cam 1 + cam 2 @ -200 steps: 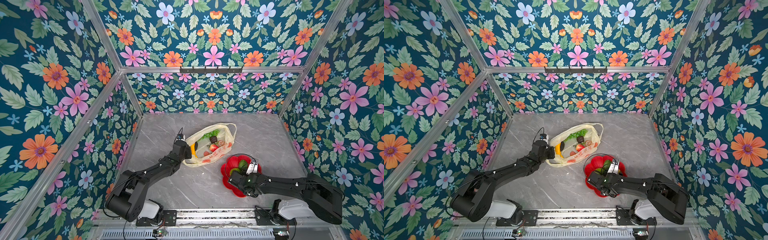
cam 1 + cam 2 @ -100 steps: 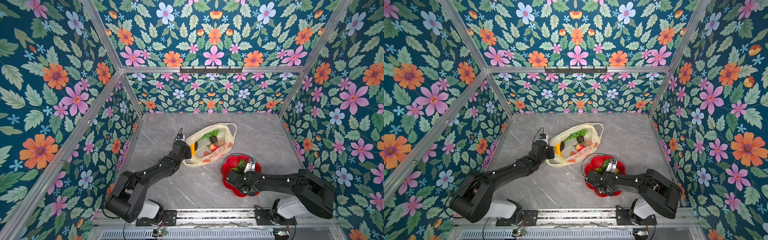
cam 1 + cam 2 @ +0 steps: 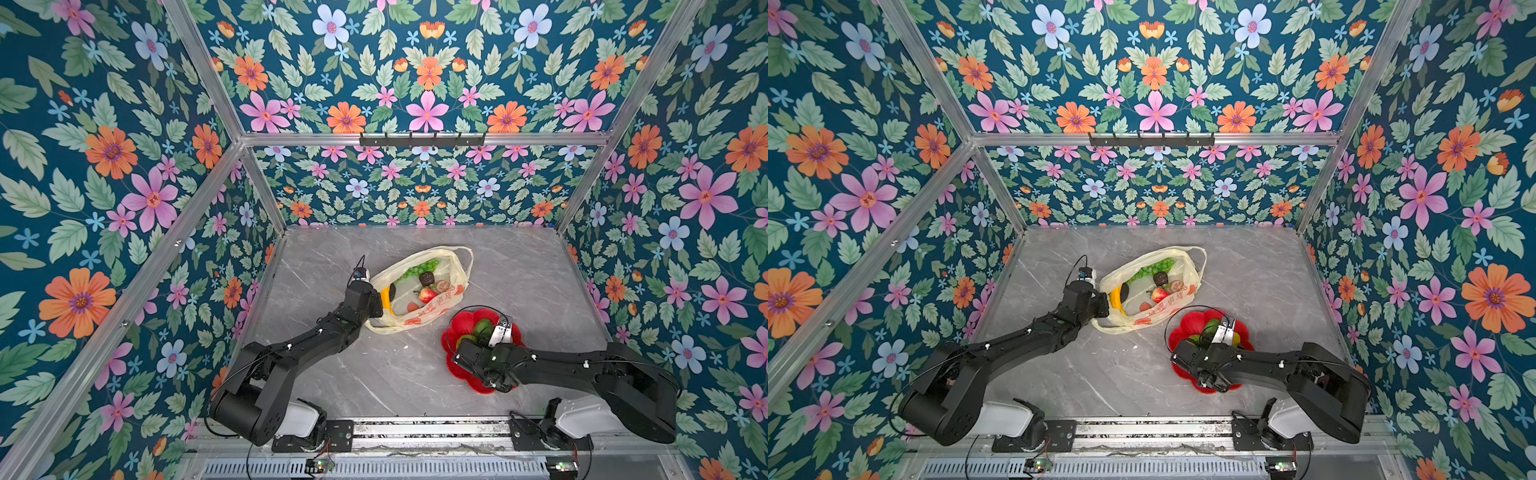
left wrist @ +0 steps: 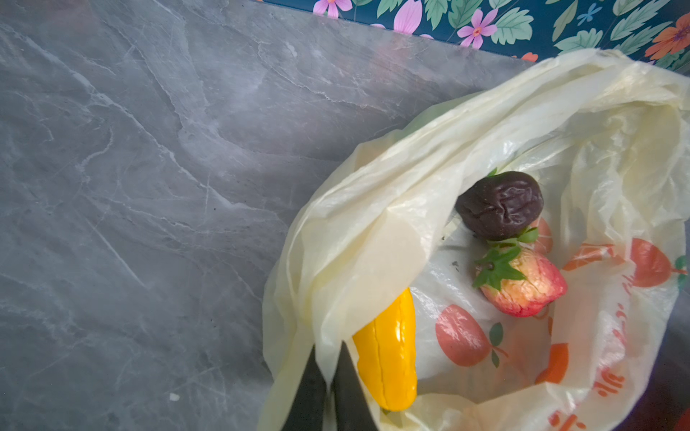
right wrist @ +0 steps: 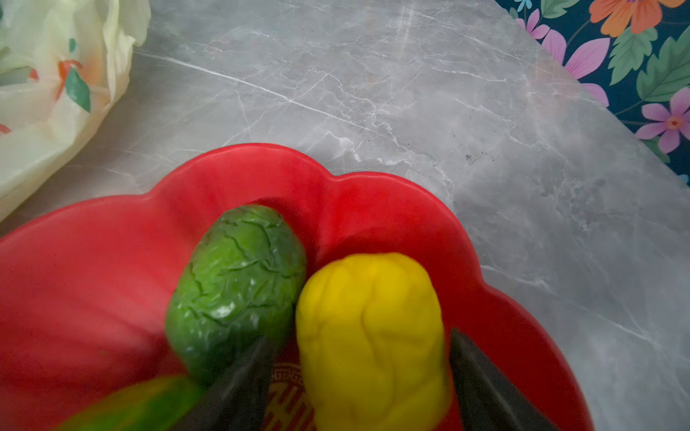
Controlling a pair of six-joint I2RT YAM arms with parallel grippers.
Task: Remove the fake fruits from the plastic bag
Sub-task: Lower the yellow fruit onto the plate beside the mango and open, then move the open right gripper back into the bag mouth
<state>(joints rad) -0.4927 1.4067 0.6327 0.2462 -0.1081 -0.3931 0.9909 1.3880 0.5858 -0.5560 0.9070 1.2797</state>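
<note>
While the left gripper (image 4: 328, 360) pinches the bag (image 4: 373, 224), the right gripper (image 5: 358, 336) stands open over the plate (image 5: 112, 242).
Left fingers (image 4: 310, 392) closed tight on a fold of the bag's rim; bag lies on the table (image 3: 374, 374) w/ mouth open. Inside: banana (image 4: 392, 354) just beside the pinch, dark brown piece (image 4: 500, 205), strawberry (image 4: 522, 283) right beside it, grapes (image 3: 419, 268) at the far end. Right fingers (image 5: 239, 384) spread wide either side of the lemon (image 5: 373, 317), which sits on the plate, gap showing btwn it & one finger, so not gripped. Green avocado piece (image 5: 239, 276) touches the lemon, also on the plate. Plate sits near the bag, not touching.
</note>
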